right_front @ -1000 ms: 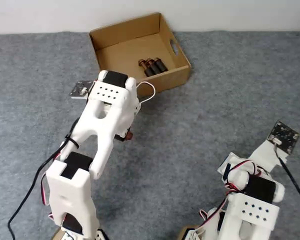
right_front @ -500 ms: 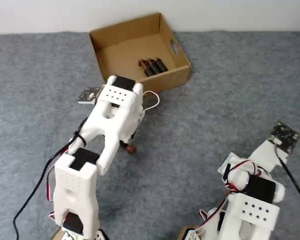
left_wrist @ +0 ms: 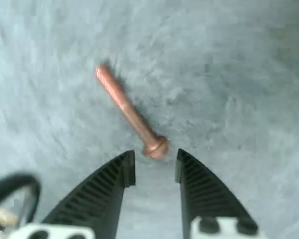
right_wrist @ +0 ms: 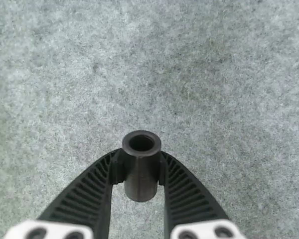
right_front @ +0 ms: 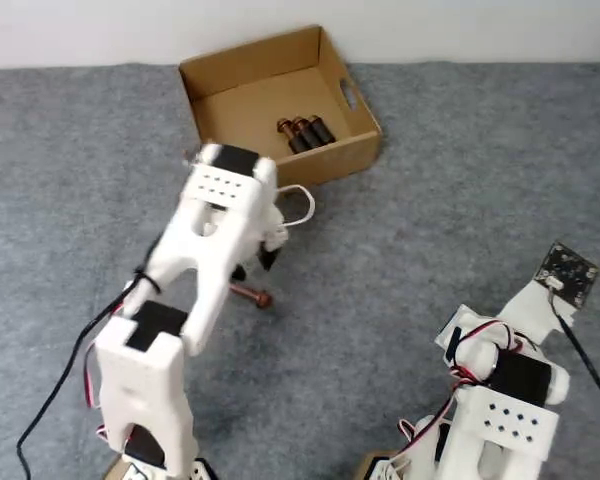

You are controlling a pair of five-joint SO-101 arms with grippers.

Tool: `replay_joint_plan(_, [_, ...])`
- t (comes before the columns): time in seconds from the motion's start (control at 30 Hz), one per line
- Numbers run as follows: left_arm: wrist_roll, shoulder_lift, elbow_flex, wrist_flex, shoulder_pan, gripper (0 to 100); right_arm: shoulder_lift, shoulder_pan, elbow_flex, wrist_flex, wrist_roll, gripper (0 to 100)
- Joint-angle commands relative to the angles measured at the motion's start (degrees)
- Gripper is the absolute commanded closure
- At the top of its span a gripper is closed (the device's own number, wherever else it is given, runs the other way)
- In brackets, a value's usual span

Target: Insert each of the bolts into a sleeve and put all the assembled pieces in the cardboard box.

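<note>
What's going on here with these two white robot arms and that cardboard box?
The left gripper hangs open over a copper-coloured bolt lying on the grey carpet. The right gripper is shut on a short black cylindrical sleeve, its bore facing the wrist camera. Three assembled pieces already lie in the brown cardboard box. This bolt and sleeve are not yet joined.

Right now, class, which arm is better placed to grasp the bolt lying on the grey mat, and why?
Left. The left gripper is open just over the bolt, with the bolt's head near its fingertips. The right gripper is shut on a sleeve, away from the bolt.
</note>
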Motion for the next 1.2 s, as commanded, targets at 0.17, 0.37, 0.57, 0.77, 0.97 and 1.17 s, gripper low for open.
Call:
replay_joint_plan(0.17, [-51.60,-6.07,-0.40,1.41,-5.45,86,-0.84,-0.04,-0.44,-0.57,0.88,99.1])
replay_joint_plan(0.37, [-86.15,-2.81,-0.31,1.49,-5.80,86,-0.84,-0.22,-0.35,-0.57,0.88,99.1])
replay_joint_plan(0.57, [-107.96,0.44,-0.31,1.49,-4.31,86,-0.84,-0.22,-0.35,-0.57,0.88,99.1])
replay_joint_plan(0.77, [-120.18,1.41,-0.57,1.41,-3.25,86,-0.84,-0.22,-0.26,-0.57,0.97,99.1])
replay_joint_plan(0.97, [-123.52,1.49,-0.40,1.32,-0.26,86,-0.84,-0.22,0.88,-0.92,2.99,99.1])
replay_joint_plan(1.17, [-123.87,7.56,-1.19,-1.32,0.44,86,-0.84,-0.22,0.88,-1.01,2.99,99.1])
